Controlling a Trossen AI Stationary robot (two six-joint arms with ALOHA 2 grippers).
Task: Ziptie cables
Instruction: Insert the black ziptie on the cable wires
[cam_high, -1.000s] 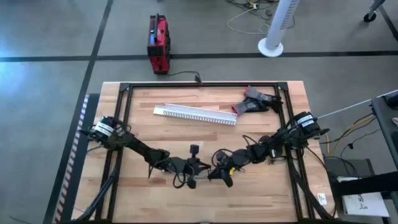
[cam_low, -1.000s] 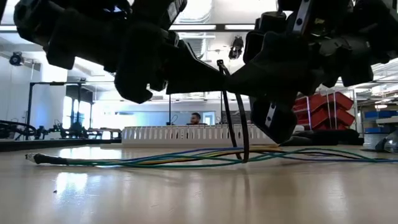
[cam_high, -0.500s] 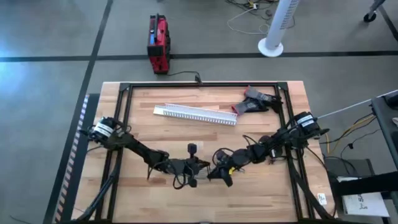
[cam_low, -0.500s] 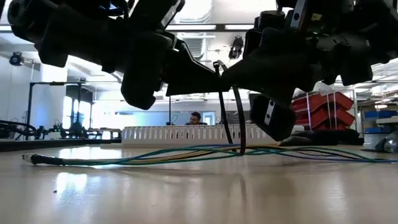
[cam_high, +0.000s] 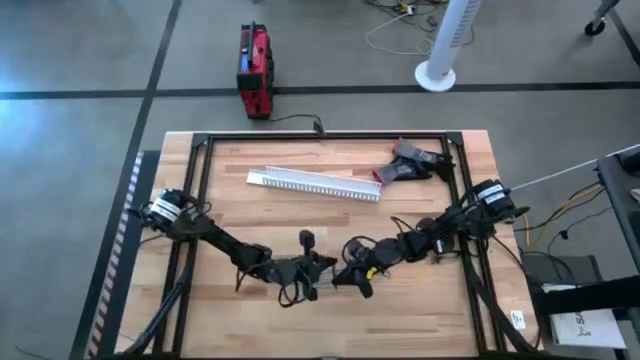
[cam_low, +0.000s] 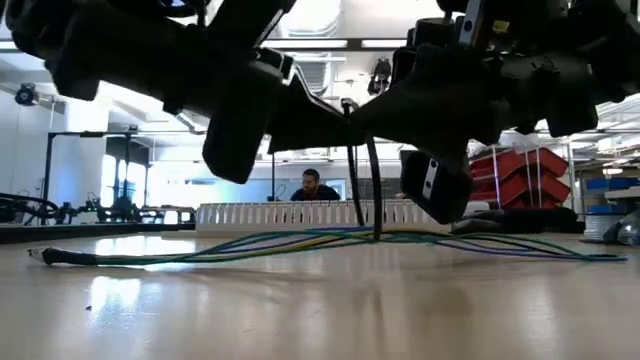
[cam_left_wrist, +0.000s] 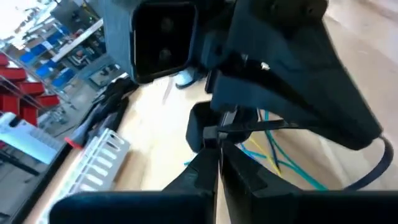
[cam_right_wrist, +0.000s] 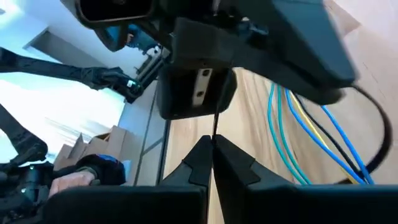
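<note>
Ziptie (cam_low: 362, 185) is looping round the cables (cam_low: 300, 243), their middle lifted off the table (cam_high: 420, 310), near the front middle; loop looks closed but slack, so tightening is left. Left gripper (cam_high: 318, 268) and right gripper (cam_high: 338, 277) are meeting above them, each pinching the ziptie. No containers holding anything.

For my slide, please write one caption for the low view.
Both grippers meet above the table, holding the ziptie looped down around the cables, their middle raised off the wood.
</note>
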